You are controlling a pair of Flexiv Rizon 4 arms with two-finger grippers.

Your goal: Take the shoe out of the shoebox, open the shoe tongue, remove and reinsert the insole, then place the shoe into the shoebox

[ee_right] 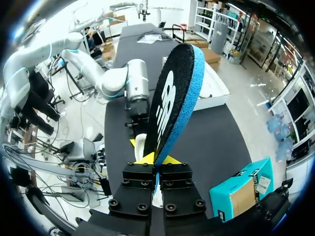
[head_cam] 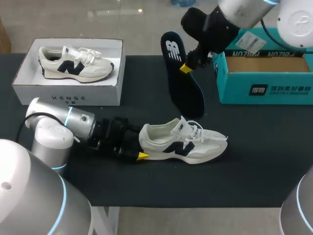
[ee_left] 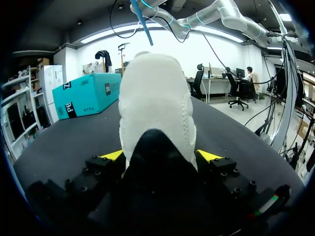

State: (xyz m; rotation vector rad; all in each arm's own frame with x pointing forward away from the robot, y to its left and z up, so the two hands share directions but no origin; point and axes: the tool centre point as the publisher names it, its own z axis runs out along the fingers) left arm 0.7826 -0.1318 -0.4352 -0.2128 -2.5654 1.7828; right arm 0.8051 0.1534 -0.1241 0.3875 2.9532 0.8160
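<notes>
Insole (head_cam: 188, 93), likely light and floppy, hangs pinched mid-edge in the right gripper (head_cam: 186, 67), at twelve o'clock from the shoe (head_cam: 186, 147) on the table (head_cam: 254, 147), its stiffer heel clamped by the left gripper (ee_left: 160, 155).

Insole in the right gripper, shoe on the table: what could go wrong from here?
1. The right gripper pinches the insole at one edge only, so it may twist or slip when pushed into the shoe.
2. The left gripper holds the shoe by its heel alone; the toe rests free on the table and could swing aside.
3. The loose laces lie by the opening and might snag the insole's tip.
</notes>
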